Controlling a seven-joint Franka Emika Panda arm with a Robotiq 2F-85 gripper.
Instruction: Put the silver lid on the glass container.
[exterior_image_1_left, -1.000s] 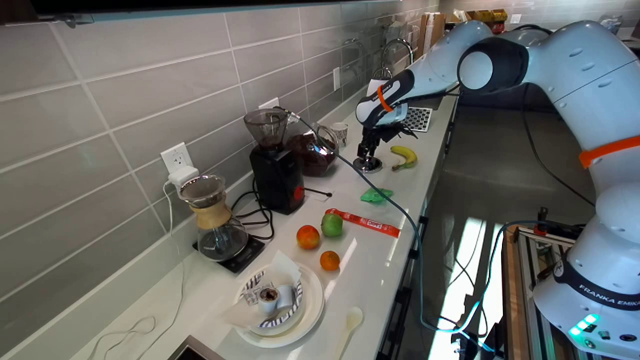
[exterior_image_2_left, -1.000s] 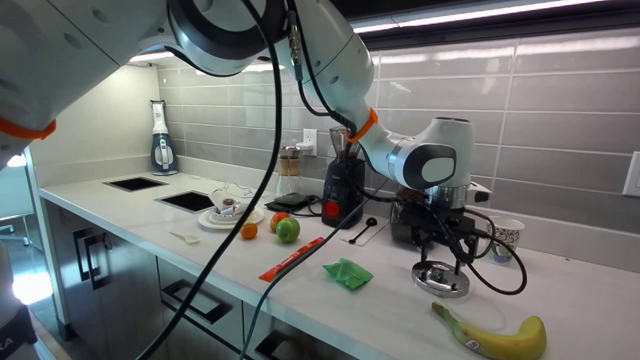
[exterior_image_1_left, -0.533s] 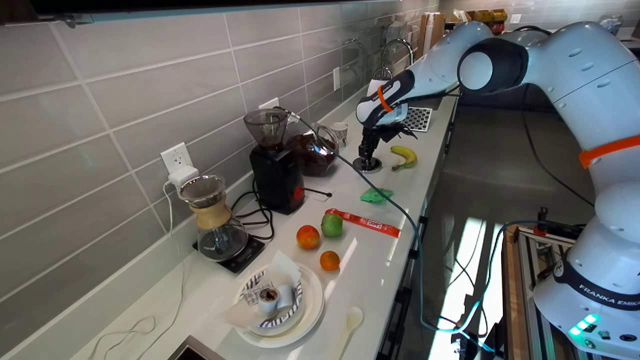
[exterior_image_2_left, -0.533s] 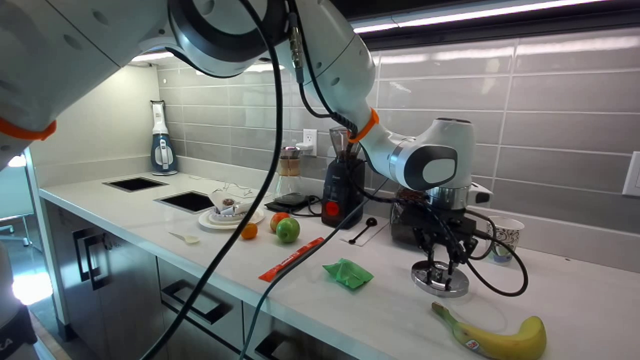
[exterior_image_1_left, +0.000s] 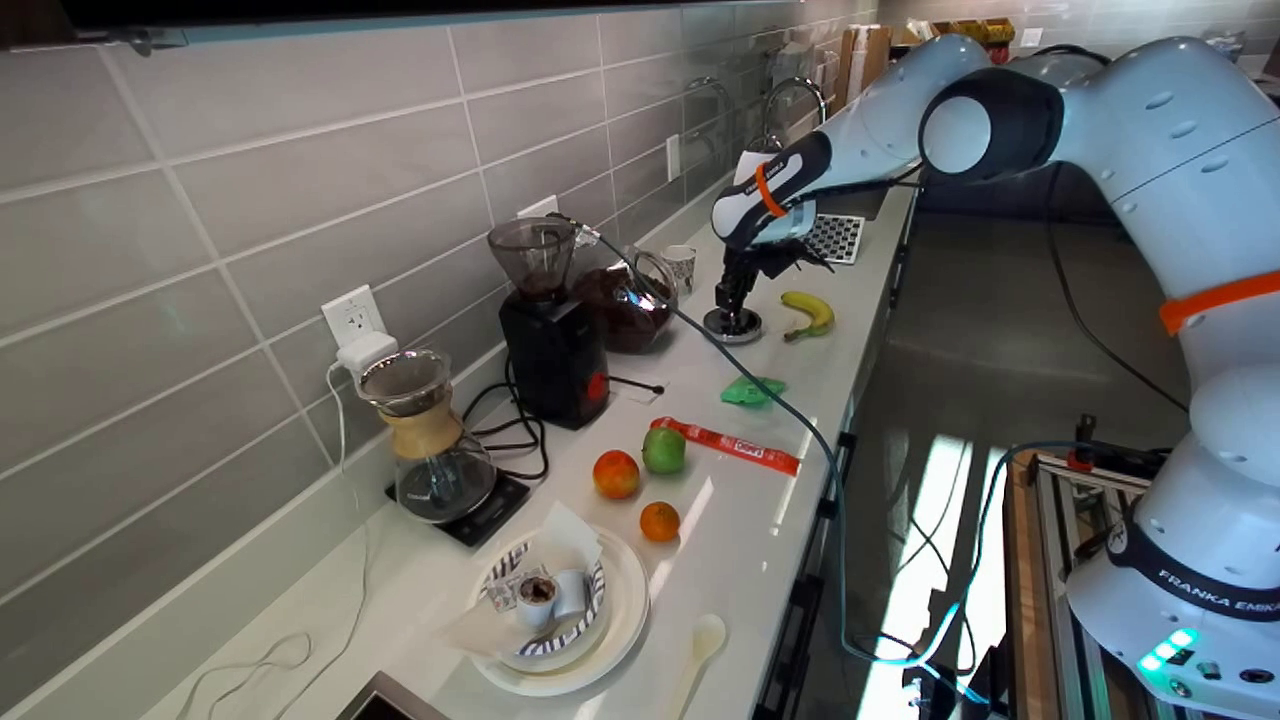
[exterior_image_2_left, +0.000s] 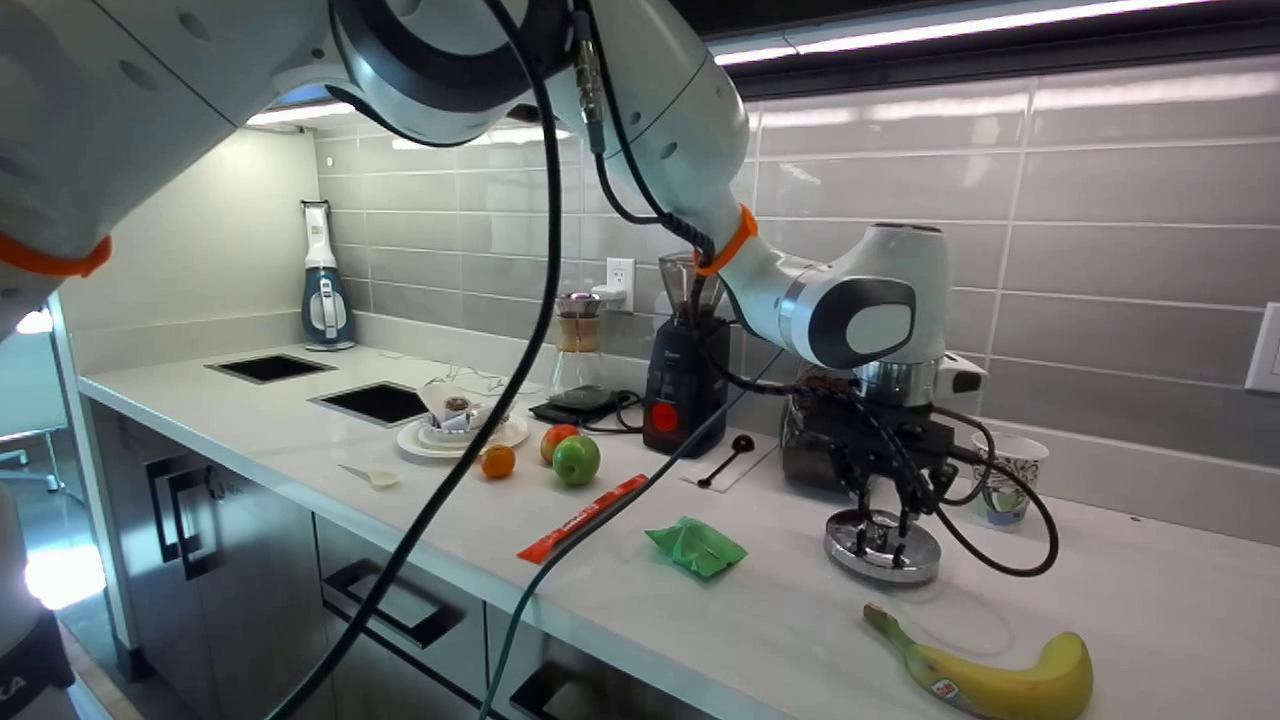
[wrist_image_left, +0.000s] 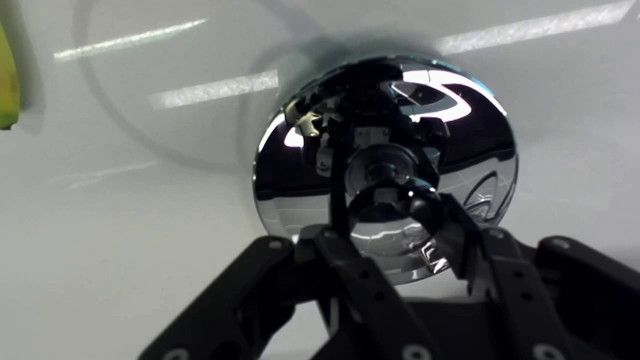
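The silver lid (wrist_image_left: 295, 212) is a shiny round disc with a knob on top, filling the middle of the wrist view. My gripper (wrist_image_left: 390, 207) points down over it, its fingers closed against both sides of the knob. In an exterior view the lid (exterior_image_2_left: 882, 568) hangs level and seems slightly off the white counter. The glass container (exterior_image_1_left: 625, 305), rounded and full of dark contents, stands tilted by the tiled wall, its mouth facing the lid's side. From another angle, the glass container (exterior_image_2_left: 808, 455) is partly hidden behind my gripper.
A banana (exterior_image_2_left: 1000, 675) lies close to the lid on the counter's front side. A patterned cup (exterior_image_2_left: 1012, 470) stands behind the gripper near the wall. A black grinder (exterior_image_1_left: 555, 350) adjoins the container. A green packet (exterior_image_1_left: 752, 390) and red packet (exterior_image_1_left: 730, 443) lie nearby.
The fingers have come together on the lid's knob. Over the last half second, gripper and lid have risen slightly together. The other objects have stayed in place.
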